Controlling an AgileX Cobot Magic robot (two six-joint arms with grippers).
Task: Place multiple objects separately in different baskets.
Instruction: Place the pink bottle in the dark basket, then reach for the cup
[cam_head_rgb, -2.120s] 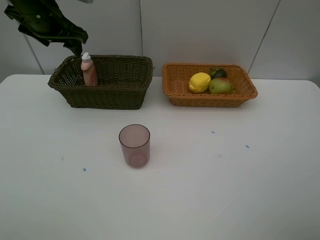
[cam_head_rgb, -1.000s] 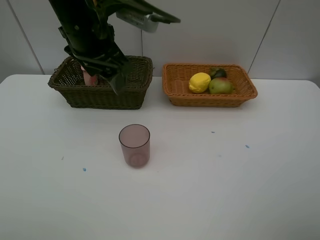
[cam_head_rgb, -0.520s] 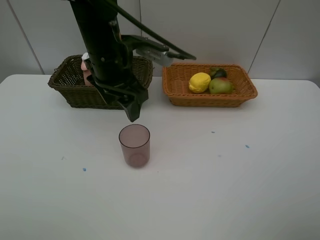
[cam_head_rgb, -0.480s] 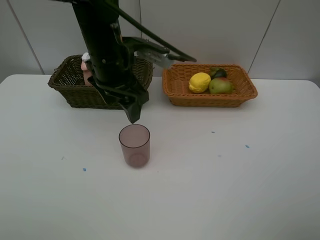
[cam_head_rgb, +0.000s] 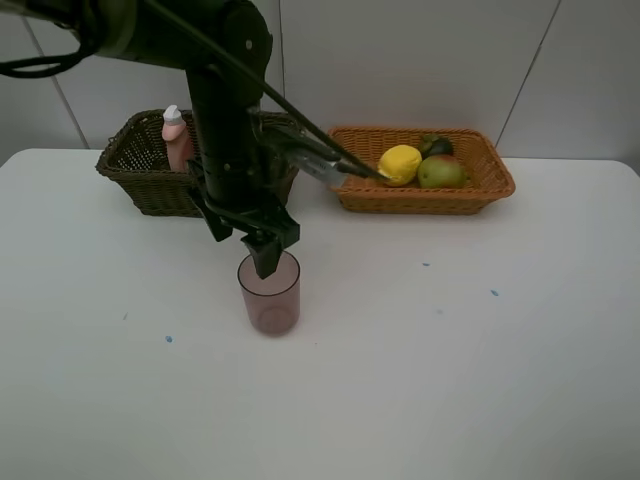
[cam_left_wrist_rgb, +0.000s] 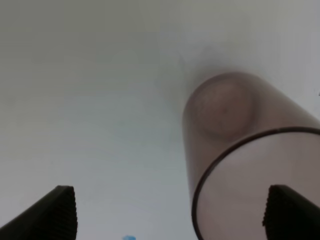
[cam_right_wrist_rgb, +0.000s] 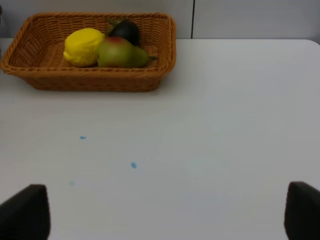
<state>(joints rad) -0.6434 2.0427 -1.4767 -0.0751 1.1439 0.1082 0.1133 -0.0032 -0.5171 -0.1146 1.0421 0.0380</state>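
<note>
- One translucent mauve plastic cup (cam_head_rgb: 269, 291) stands upright on the white table (cam_head_rgb: 450, 350), left gripper (cam_head_rgb: 264, 256) right above its rim, jaws spread wide, nothing held.
- Left wrist view: cup (cam_left_wrist_rgb: 235, 150) sits off-centre between the fingertips (cam_left_wrist_rgb: 57, 212), nearer one of them.
- Pink white-capped bottle (cam_head_rgb: 177, 138) upright in the deep dark olive-brown wicker basket (cam_head_rgb: 140, 170).
- Yellow lemon (cam_head_rgb: 399, 163), red-green pear (cam_head_rgb: 440, 171) and dark mangosteen (cam_head_rgb: 436, 146) in the shallow orange wicker basket (cam_head_rgb: 480, 190).
- Right gripper (cam_right_wrist_rgb: 160, 220): jaws wide, empty, over bare table, well apart from the orange basket.

translucent plastic cup (cam_head_rgb: 269, 293), woven wicker baskets (cam_head_rgb: 420, 190)
</note>
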